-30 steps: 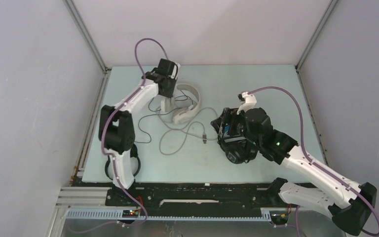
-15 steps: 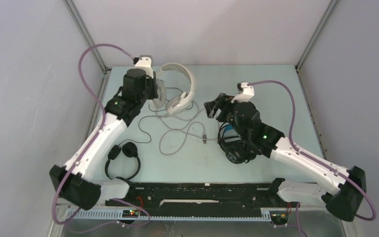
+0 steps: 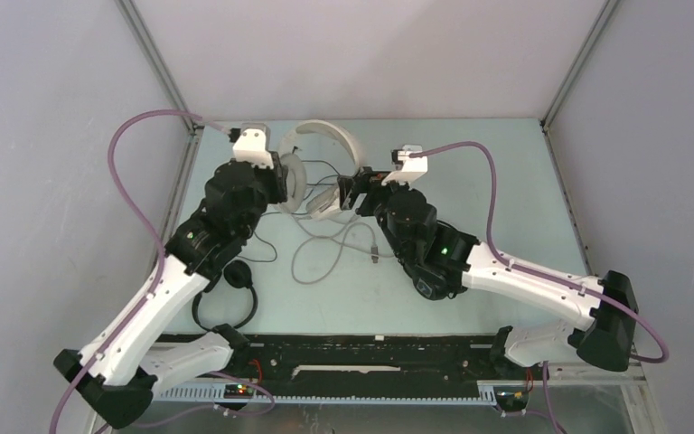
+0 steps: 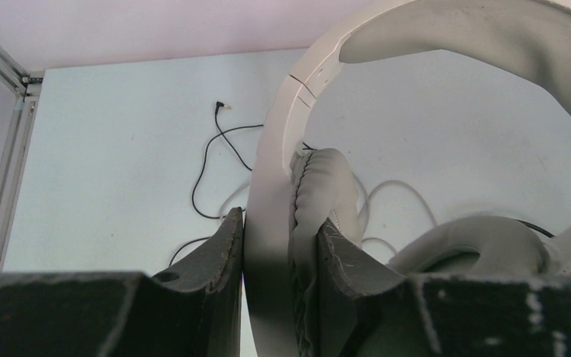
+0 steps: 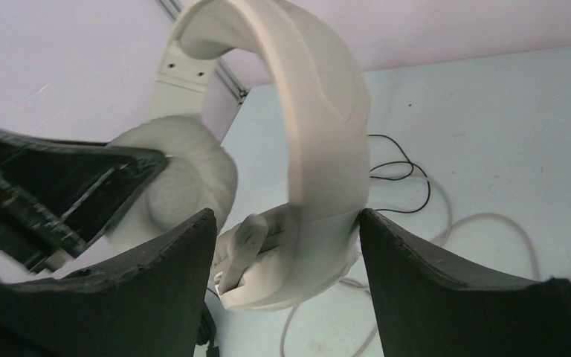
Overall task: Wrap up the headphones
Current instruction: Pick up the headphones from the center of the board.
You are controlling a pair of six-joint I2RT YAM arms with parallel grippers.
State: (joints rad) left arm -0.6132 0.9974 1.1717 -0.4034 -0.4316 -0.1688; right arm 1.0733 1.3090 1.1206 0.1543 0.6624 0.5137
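Note:
The white-grey over-ear headphones are lifted upright at the back of the table, their headband arching upward. My left gripper is shut on their left ear cup, pad and shell pinched between the fingers. My right gripper stands open astride the other ear cup, its right finger against the cup. The grey cable trails in loops on the table. The bulky black headphones lie mostly hidden under my right arm. The small slim black headphones lie near the left arm's base.
A thin black cable with its plug runs across the light table left of the white headphones. The grey cable's plug lies mid-table. Grey walls and metal rails enclose the sides and the back.
My left arm has swung out and raised the white headphones toward the back. My right gripper has left the black headphones and moved left onto the white pair's free ear cup.

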